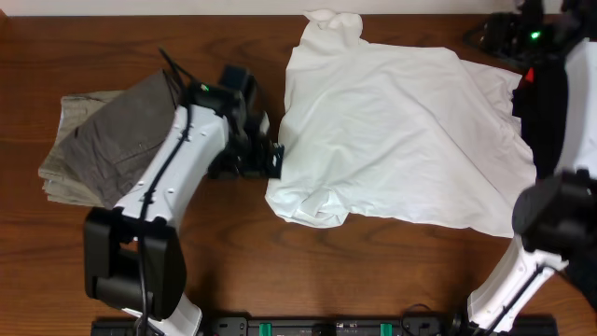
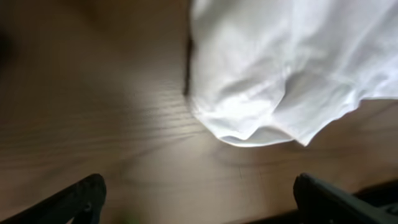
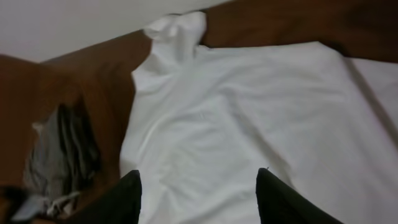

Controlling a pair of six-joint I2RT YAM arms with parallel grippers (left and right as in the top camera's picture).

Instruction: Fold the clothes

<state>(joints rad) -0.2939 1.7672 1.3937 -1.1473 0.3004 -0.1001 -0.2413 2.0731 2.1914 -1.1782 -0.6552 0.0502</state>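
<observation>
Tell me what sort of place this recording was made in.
Probably a robot test bench in a lab rather than a home: a wooden table with a left arm and right arm at it, a white T-shirt and grey-khaki trousers laid on it, and a plain pale wall behind.

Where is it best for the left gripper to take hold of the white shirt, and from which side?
Pinch the shirt at its bunched front-left corner, coming from the left along the table. The cloth there is puckered, likely easier to catch than the flat middle, and the open left gripper faces that edge.
</observation>
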